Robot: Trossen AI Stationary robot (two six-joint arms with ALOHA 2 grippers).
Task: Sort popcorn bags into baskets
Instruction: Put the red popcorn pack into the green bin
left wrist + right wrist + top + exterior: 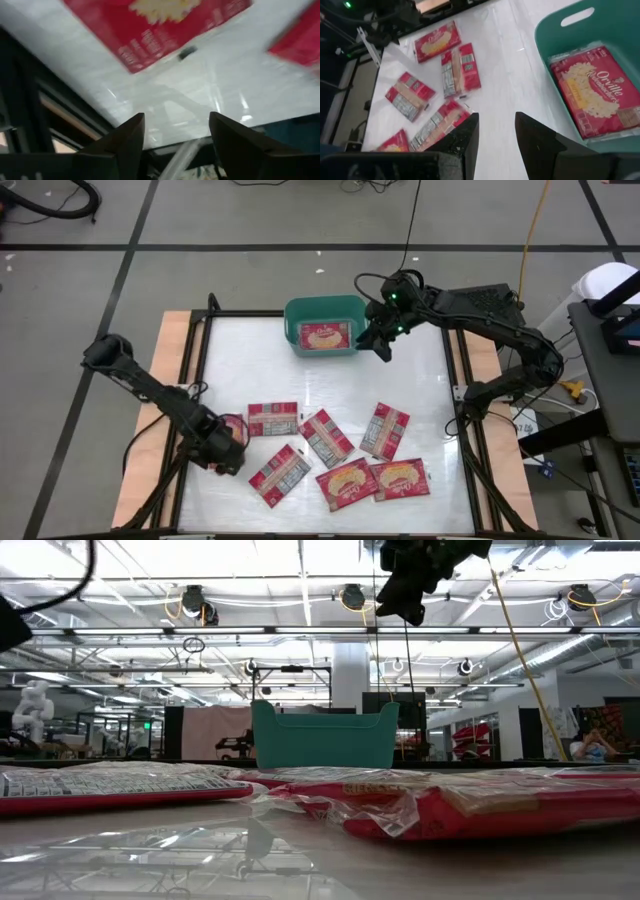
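A red bag (pixel 470 808) lies nearest the low camera, crumpled on the table (pixel 420 380), with another (pixel 110 788) flat beside it and the teal basket (pixel 324 736) standing beyond them. From above, the basket (pixel 322 307) sits at the table's 12 o'clock edge with one bag (pixel 326 335) inside, popcorn picture up. The right gripper (pixel 381 340) hangs above the table just at the basket's 3 o'clock side, fingers slightly parted and holding nothing. Seven loose bags spread across the 6 o'clock half of the table, the second nearest to the left arm (pixel 272 419) showing its printed panel. The left gripper (pixel 236 442) sits low at about 8 o'clock, just beside that bag, its fingers (pixel 125 145) apart and empty, with a red bag (pixel 155 25) ahead of them.
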